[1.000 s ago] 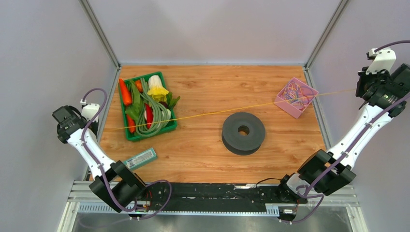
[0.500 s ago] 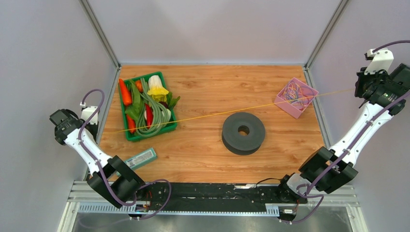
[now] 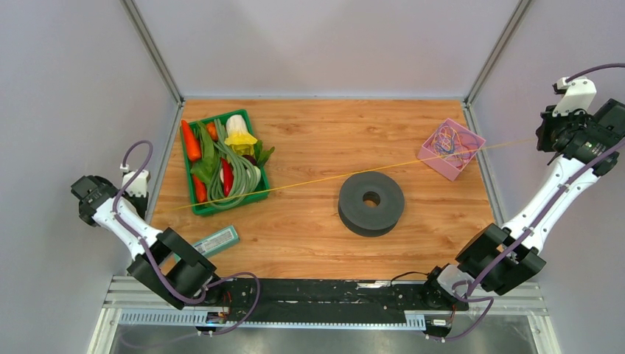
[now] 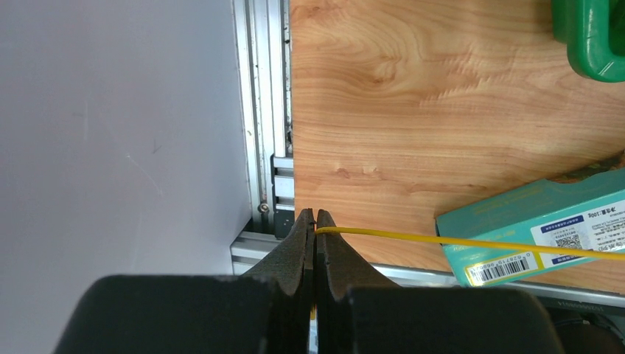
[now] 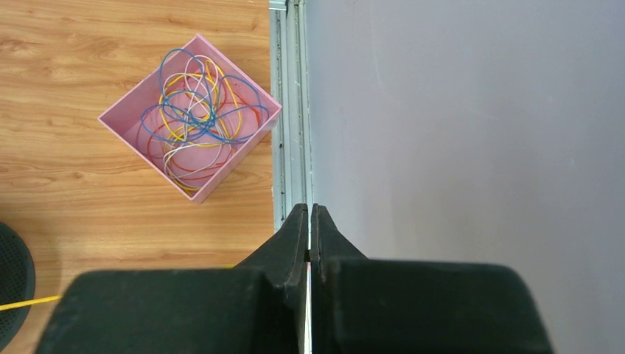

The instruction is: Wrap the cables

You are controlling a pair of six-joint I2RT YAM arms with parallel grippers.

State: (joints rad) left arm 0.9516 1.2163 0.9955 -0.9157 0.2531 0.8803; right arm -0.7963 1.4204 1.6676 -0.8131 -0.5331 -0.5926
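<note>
Cable (image 3: 332, 176), thread-thin and yellow, is stretched taut across the worktop (image 3: 309, 243) from left edge to right edge. Its ends are clamped by the left end effector (image 4: 315, 215) and the right end effector (image 5: 309, 210). Light, limp, slippery handling is expected, so the ends should be pinched firmly.

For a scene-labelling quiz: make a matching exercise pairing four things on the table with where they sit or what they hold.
Things:
1. pink box
2. green tray
3. spool
4. teal box

Matches:
a. holds vegetables
b. lies by the near left corner
c. holds tangled cables
d. lies flat near the middle

Pairs: 1-c, 2-a, 3-d, 4-b
</note>
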